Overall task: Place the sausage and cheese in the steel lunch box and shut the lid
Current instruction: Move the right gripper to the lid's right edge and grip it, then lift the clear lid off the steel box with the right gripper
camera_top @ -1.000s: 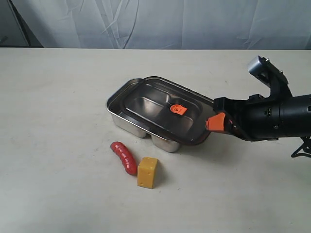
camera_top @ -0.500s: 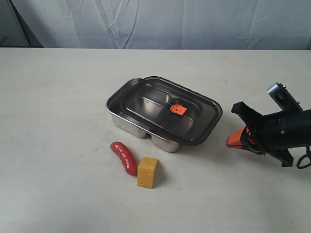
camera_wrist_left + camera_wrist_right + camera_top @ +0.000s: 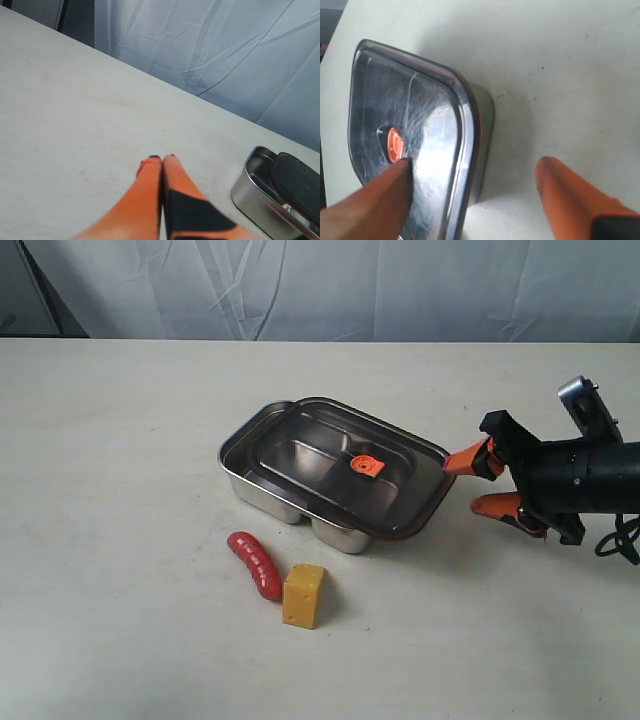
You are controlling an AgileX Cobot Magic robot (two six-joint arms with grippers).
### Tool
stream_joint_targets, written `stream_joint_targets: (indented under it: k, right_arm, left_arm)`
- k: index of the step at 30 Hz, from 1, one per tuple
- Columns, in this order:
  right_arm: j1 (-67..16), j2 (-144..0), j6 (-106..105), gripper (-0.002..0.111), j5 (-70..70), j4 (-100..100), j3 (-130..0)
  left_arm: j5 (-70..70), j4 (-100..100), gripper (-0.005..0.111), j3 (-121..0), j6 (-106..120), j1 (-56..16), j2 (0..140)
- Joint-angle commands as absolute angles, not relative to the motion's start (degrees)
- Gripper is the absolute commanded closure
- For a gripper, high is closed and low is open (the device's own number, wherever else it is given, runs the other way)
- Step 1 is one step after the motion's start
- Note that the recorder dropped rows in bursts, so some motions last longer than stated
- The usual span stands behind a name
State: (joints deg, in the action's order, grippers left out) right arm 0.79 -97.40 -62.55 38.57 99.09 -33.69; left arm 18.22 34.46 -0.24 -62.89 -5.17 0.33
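The steel lunch box (image 3: 243,443) stands mid-table with the dark lid (image 3: 325,475) lying askew on it, shifted right and overhanging; its orange valve tab (image 3: 366,465) faces up. In front of the box, on the table, lie the red sausage (image 3: 255,565) and the yellow cheese (image 3: 303,595). My right gripper (image 3: 463,485) is open at the lid's right edge. In the right wrist view one of its fingers (image 3: 395,185) is over the lid (image 3: 405,100) and the other is beside the box wall (image 3: 486,125). My left gripper (image 3: 162,159) is shut and empty, left of the box (image 3: 250,192).
A pale wrinkled curtain (image 3: 350,285) hangs behind the table's far edge. Bare tabletop (image 3: 120,490) spreads left of the box and in front of the food pieces. The left arm is outside the exterior view.
My right gripper pulled back from the lid's near right corner, then opened, turned and returned to the lid's right edge. The lid, box, sausage and cheese have not moved.
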Motion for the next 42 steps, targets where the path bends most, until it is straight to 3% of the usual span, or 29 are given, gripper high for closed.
stream_joint_targets:
  k: [1, 8, 17, 20, 22, 30, 42]
  right_arm:
    - [0.28, -99.30, -63.38, 0.036, 39.26, 99.95, -34.00]
    - [-4.13, -103.90, -63.38, 0.056, 40.02, 99.95, -36.23]
    - [-6.47, -106.40, -63.26, 0.061, 41.25, 99.95, -39.09]
    - [-6.47, -106.40, -63.26, 0.082, 41.94, 99.95, -39.09]
    - [-6.47, -106.40, -63.26, 0.109, 43.79, 99.95, -39.09]
    - [-6.47, -105.23, -63.85, 0.109, 51.66, 99.95, -39.09]
    - [-6.35, -94.14, -69.17, 0.109, 50.01, 99.95, -39.09]
  left_arm:
    - [17.91, 35.01, 0.107, 0.00, -62.77, -5.29, 0.00]
    - [17.91, 35.01, 0.107, 0.00, -62.77, -5.29, 0.00]
    - [17.91, 35.01, 0.107, 0.00, -62.77, -5.29, 0.00]
    - [17.91, 35.01, 0.107, 0.00, -62.77, -5.29, 0.00]
    - [17.91, 35.01, 0.107, 0.00, -62.77, -5.29, 0.00]
    - [17.91, 35.01, 0.107, 0.00, -62.77, -5.29, 0.00]
    - [17.91, 35.01, 0.107, 0.00, -62.77, -5.29, 0.00]
